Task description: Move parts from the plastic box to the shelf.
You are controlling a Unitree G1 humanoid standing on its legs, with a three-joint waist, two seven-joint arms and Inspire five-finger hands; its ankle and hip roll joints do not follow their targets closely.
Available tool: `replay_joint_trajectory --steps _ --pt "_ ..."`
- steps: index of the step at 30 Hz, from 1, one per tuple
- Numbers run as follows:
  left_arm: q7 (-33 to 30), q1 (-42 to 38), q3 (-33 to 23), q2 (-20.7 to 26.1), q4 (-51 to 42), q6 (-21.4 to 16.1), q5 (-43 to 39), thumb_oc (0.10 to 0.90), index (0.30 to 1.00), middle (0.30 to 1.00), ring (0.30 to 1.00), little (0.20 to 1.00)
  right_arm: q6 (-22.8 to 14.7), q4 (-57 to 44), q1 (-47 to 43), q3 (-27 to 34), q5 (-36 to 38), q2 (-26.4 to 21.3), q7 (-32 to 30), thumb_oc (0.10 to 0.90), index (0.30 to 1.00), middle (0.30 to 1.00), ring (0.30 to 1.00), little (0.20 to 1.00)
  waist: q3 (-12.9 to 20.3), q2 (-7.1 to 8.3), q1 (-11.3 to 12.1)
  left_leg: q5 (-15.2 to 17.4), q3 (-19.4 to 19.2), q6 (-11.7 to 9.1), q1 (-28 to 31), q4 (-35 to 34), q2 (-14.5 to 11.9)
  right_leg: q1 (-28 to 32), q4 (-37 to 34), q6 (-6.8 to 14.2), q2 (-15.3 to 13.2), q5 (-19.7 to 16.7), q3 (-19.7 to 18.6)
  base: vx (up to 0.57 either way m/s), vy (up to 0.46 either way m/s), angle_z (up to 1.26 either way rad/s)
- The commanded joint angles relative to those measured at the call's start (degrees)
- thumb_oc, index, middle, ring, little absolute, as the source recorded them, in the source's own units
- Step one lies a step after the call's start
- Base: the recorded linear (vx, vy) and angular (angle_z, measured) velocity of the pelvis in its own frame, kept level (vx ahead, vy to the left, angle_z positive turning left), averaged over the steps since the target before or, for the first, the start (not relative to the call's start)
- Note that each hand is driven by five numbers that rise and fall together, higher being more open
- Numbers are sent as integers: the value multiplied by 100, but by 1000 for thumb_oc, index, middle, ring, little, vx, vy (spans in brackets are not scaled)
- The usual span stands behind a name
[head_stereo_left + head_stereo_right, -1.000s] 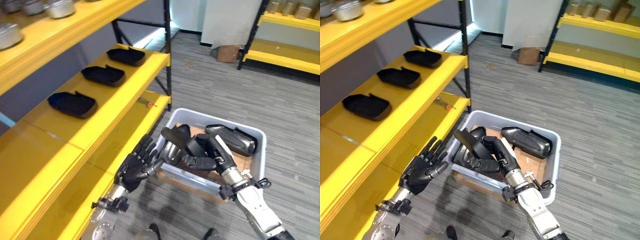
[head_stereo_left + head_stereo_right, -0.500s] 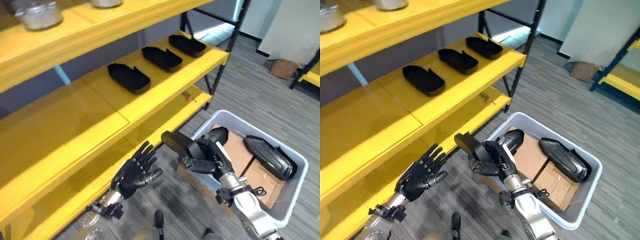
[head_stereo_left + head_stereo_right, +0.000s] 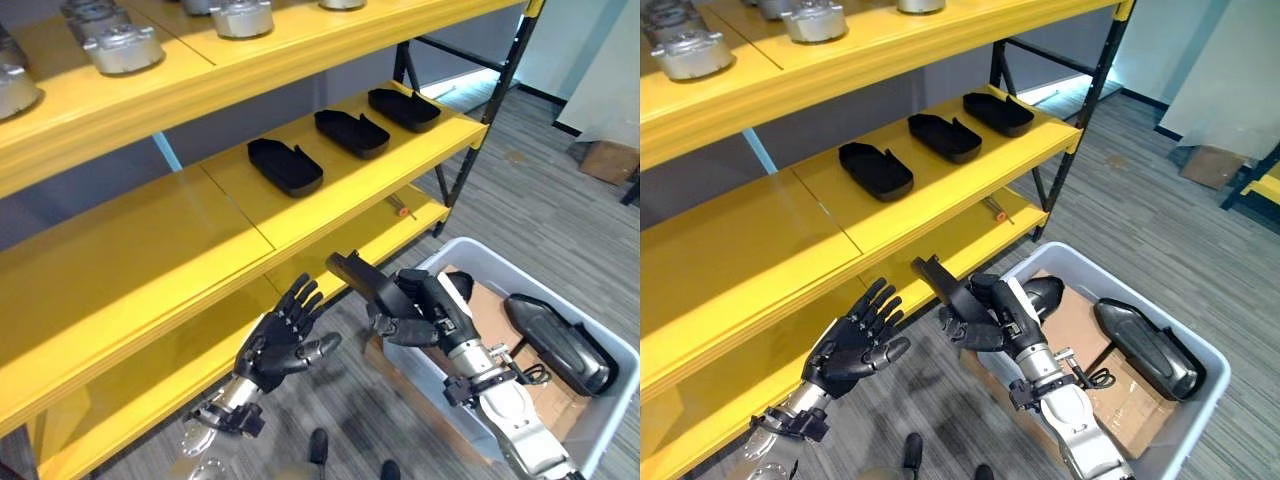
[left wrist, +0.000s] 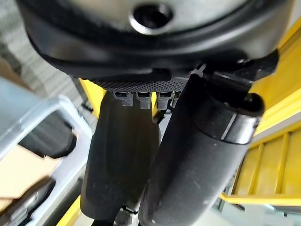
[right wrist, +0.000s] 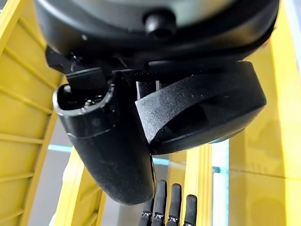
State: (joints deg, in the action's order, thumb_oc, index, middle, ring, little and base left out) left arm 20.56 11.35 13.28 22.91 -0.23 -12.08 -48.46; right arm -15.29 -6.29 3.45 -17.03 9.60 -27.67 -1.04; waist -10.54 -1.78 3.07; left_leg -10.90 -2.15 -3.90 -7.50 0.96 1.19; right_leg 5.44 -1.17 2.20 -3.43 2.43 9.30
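Black part in the right hand, clear of the box, on its way to the shelf

The black part (image 3: 372, 286) is gripped by the curled fingers of the right hand (image 3: 425, 312), above the floor between the plastic box (image 3: 600, 420) and the yellow shelf (image 3: 330, 200); the left hand (image 3: 280, 342) waits beside it, fingers spread and empty. Next, I judge, lift it beside the 3 parts (image 3: 285, 166) already placed. No writing legible

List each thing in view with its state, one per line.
Right hand: shut on a black part, raised between box and shelf.
Black part: held, tilted.
Left hand: open, holding nothing.
Plastic box: on floor, two parts inside.
Shelf: three black parts in a row.
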Motion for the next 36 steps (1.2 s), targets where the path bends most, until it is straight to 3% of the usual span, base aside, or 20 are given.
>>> replay_joint_trajectory --steps 1,4,5,6,9,10,14,16,24,26,27,28,32,34,36 --pt "-82 -478 -293 27 -472 -817 295 900 1000 1000 1000 1000 -1015 -761 -837 82 -161 190 -300 400 300 300 300 300 149 274 -135 1634 -1312 311 546 931 -298 -125 -70 -7 -156 -193 325 56 197 128" --pt "-344 -429 -369 80 -439 -917 328 900 1000 1000 1000 1000 -1095 -657 -880 43 -166 174 -247 400 300 300 300 300 185 186 -95 1452 -1152 267 723 535 -391 -134 124 -26 -166 -34 406 96 159 56" --pt "-424 -365 -490 112 -512 -865 426 900 1000 1000 1000 1000 -1015 -736 -842 103 -182 139 -210 400 300 300 300 300 219 136 -82 1245 -1106 167 825 260 -573 -100 215 -44 -187 69 486 202 421 30" --pt "-428 -259 -618 150 -522 -911 478 900 1000 1000 1000 1000 -946 -847 -750 234 -154 61 -145 400 300 300 300 300 240 73 -124 843 -1301 -40 896 -85 -1052 -34 339 -78 -291 200 667 171 414 20" --pt "-230 -174 -710 155 -512 -1043 137 900 1000 1000 1000 1000 -932 -905 -715 292 -179 -29 -58 400 300 300 300 300 209 41 -172 553 -1532 -190 943 -173 -1476 30 586 -84 -465 413 878 123 366 42" --pt "-190 -173 -730 150 -506 -1072 91 900 1000 1000 1000 1000 -945 -914 -724 298 -150 -51 -30 400 300 300 300 300 204 29 -179 566 -1572 -182 966 -183 -1498 22 657 -82 -500 444 922 108 329 52" --pt "-217 -228 -770 210 -571 -1258 324 900 1000 1000 1000 1000 -1109 -907 -747 345 -289 -75 -131 400 300 300 300 300 145 -46 -105 841 -1423 -71 1014 -117 -1325 -64 1287 -50 -707 731 1007 86 358 36" --pt "-264 -222 -822 253 -602 -1237 532 900 1000 1000 1000 1000 -1171 -866 -738 405 -400 -55 -241 400 300 300 300 300 160 -71 -57 886 -1373 36 979 -50 -1225 -106 1380 -53 -753 678 1078 66 300 23" --pt "107 -13 -1237 570 -700 -1087 697 900 1000 1000 1000 1000 -1245 -1015 -655 566 -875 83 -665 400 300 300 300 300 232 28 266 1311 -1154 444 1184 -114 -517 -89 2048 366 -1187 655 1156 107 287 33" --pt "165 -6 -1267 597 -694 -1080 685 900 1000 1000 1000 1000 -1249 -997 -663 572 -877 100 -704 400 300 300 300 300 232 43 297 1341 -1148 500 1182 -125 -452 -121 2184 397 -1236 591 1166 53 206 15" --pt "342 -5 -1345 645 -694 -1065 597 900 1000 1000 1000 1000 -1283 -997 -667 578 -1119 188 -915 400 300 300 300 300 200 76 373 1462 -1133 689 1172 -124 -253 -287 2743 507 -1416 312 1153 37 279 27" --pt "398 -12 -1353 657 -712 -1055 577 900 1000 1000 1000 1000 -1264 -995 -679 556 -1209 227 -987 400 300 300 300 300 180 91 398 1513 -1136 750 1171 -110 -190 -357 2933 541 -1449 241 1141 57 361 37" --pt "525 -132 -1303 701 -737 -1032 467 900 1000 1000 1000 1000 -1155 -927 -843 451 -1673 245 -1392 400 300 300 300 300 101 117 345 1520 -1008 889 1117 -86 -103 -617 2995 481 -992 127 840 -8 74 28" --pt "466 -271 -1191 714 -744 -1047 432 900 1000 1000 1000 1000 -1169 -871 -946 420 -2025 177 -1648 400 300 300 300 300 48 150 255 1491 -842 846 1135 -114 -90 -663 2585 470 -692 156 574 53 -40 38" --pt "346 -409 -1091 679 -787 -983 439 900 1000 1000 1000 1000 -1165 -851 -1066 445 -2314 77 -1824 400 300 300 300 300 50 179 227 1425 -747 755 1109 -169 -126 -638 1768 470 -656 31 394 60 -94 45"
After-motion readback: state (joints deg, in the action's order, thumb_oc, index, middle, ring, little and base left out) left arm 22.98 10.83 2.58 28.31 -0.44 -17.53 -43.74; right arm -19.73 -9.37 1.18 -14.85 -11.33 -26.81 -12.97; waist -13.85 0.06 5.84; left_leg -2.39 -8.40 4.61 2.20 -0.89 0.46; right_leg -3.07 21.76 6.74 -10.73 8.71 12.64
